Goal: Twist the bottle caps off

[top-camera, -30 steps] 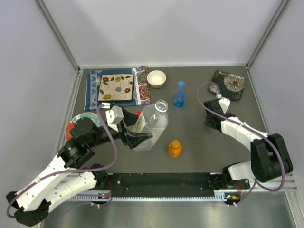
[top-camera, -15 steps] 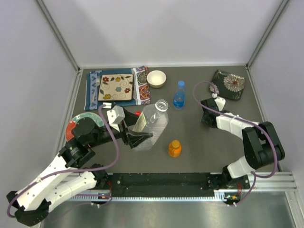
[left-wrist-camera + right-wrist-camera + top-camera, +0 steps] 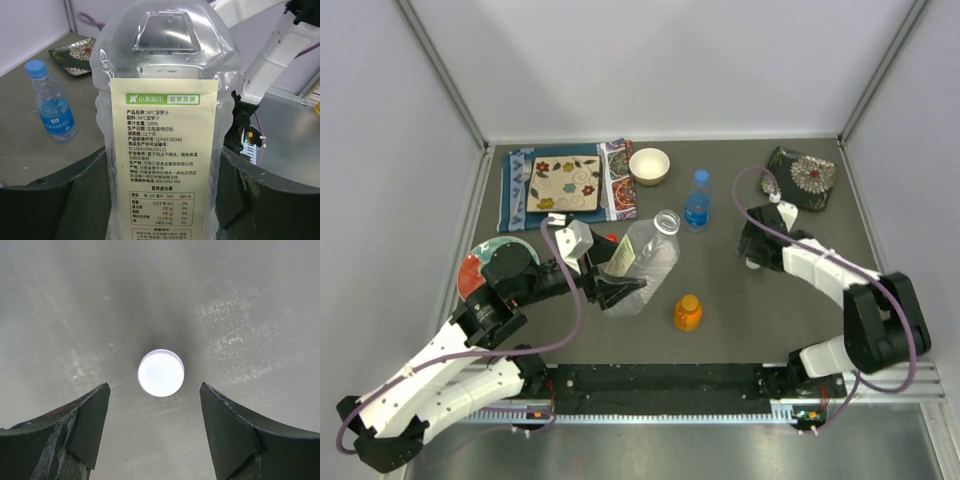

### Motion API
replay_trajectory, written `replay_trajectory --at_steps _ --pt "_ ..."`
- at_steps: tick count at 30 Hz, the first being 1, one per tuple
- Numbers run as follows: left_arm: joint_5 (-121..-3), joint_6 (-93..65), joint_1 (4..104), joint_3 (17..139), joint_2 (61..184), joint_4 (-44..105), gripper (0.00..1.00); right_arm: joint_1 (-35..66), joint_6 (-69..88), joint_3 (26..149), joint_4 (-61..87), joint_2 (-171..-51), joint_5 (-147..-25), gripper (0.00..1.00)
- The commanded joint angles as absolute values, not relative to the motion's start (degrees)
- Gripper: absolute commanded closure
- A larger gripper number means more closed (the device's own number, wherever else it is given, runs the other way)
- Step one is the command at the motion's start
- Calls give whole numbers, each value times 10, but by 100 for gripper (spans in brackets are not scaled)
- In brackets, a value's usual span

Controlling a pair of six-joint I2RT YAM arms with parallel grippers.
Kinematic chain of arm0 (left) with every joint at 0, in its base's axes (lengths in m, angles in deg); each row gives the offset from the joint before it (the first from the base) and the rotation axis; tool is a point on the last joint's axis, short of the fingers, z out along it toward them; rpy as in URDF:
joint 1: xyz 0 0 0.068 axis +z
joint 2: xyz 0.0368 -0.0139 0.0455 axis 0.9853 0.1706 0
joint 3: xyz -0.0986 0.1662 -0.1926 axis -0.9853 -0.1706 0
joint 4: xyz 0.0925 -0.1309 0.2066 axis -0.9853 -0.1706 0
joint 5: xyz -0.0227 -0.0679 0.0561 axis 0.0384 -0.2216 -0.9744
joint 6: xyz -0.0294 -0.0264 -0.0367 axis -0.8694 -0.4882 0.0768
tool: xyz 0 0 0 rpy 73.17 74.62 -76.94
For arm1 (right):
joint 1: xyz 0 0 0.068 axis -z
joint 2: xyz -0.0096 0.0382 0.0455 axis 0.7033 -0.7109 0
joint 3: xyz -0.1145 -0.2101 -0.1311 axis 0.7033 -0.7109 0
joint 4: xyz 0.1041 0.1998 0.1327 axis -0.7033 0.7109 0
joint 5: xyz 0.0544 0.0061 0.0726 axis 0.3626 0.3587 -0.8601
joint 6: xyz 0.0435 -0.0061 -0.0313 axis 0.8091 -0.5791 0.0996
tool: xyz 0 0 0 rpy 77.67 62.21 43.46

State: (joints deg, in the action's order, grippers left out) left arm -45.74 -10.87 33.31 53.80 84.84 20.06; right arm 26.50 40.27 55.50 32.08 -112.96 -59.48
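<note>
The left tool [image 3: 616, 290] [image 3: 162, 200] is closed on the wide clear bottle [image 3: 642, 264] [image 3: 165, 75], one dark finger on each side of its lower body. The bottle is thin, ribbed transparent plastic with a pale yellow printed label, and its neck [image 3: 667, 222] carries no cap.

The right tool [image 3: 752, 250] [image 3: 154, 390] stands with its jaws apart and grips nothing. The white cap [image 3: 161, 372], a smooth round disc, lies flat on the scuffed grey bench [image 3: 240, 300] between the jaws and touches neither.

The blue-tinted bottle [image 3: 697, 208] [image 3: 52, 112] stands upright with its ridged blue cap [image 3: 700, 177] [image 3: 36, 67] fitted. The short orange bottle [image 3: 688, 313] stands near the wide bottle, capped in orange.

At the far edge sit a round white bowl [image 3: 649, 165], a dark dish [image 3: 802, 177] [image 3: 75, 55] with a floral pattern, and a patterned cloth [image 3: 516, 192].
</note>
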Motion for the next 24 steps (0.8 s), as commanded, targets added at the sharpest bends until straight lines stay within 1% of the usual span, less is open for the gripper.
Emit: replay_trajectory --at_steps 1,5,8,10,11,12,13,14,17,20,21,22,24 --pt "-469 -96 334 537 859 243 80 270 410 622 377 -1000 -603 26" --pt "-464 -97 334 546 879 249 79 269 395 729 460 -912 -598 24" --pt "-459 -102 334 551 895 260 79 268 385 758 444 -823 -635 24" --pt "-455 -103 335 556 909 266 79 269 364 753 378 -785 -745 23" --pt "-452 -105 334 559 914 267 79 269 353 748 353 -757 -849 22" --pt "-451 -106 333 561 919 270 79 269 353 748 323 -752 -897 20" --pt "-448 -107 333 565 930 274 79 269 357 753 315 -750 -944 19" --pt "-441 -107 333 568 936 275 78 269 363 768 311 -755 -1027 18" --pt "-418 -105 333 585 965 275 78 260 392 783 282 -758 -1116 15" --pt "-404 -112 332 601 991 275 78 233 398 789 268 -750 -1127 11" --pt "-403 -114 331 603 999 277 78 225 392 792 272 -752 -1126 7" --pt "-402 -117 329 605 1002 277 78 200 385 796 279 -756 -1121 5" --pt "-402 -119 325 607 1009 277 78 182 368 798 297 -760 -1096 4"
